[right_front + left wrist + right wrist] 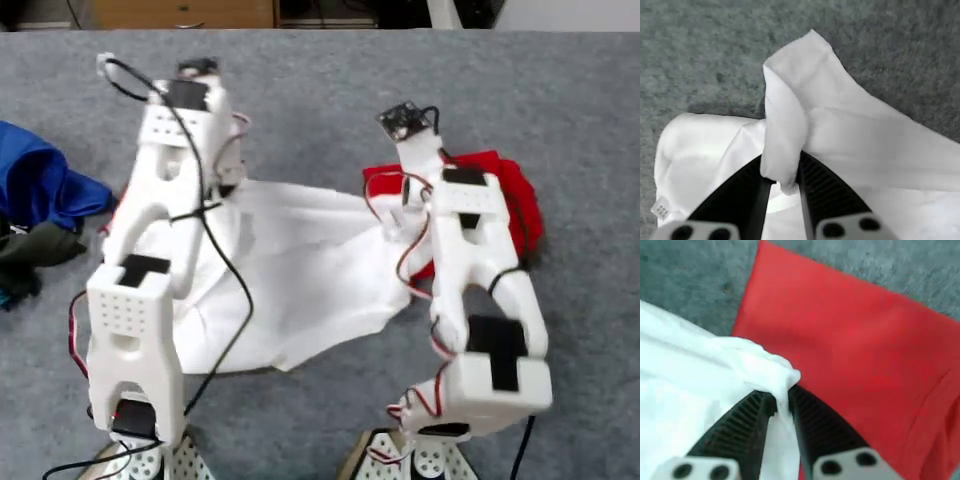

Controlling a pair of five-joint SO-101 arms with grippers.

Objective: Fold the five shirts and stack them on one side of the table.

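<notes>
My left gripper (pixel 782 172) is pinched on a bunched fold of the white shirt (pixel 850 135), right gripper (pixel 782 402) clamps its crumpled edge beside the flat red shirt (pixel 855 340).

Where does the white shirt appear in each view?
High view: white shirt spread across the centre, next to the red shirt.
Left wrist view: its folded corner pinched in the left end effector.
Right wrist view: its edge pinched in the right end effector.
Shared landmark: the grey table.
</notes>
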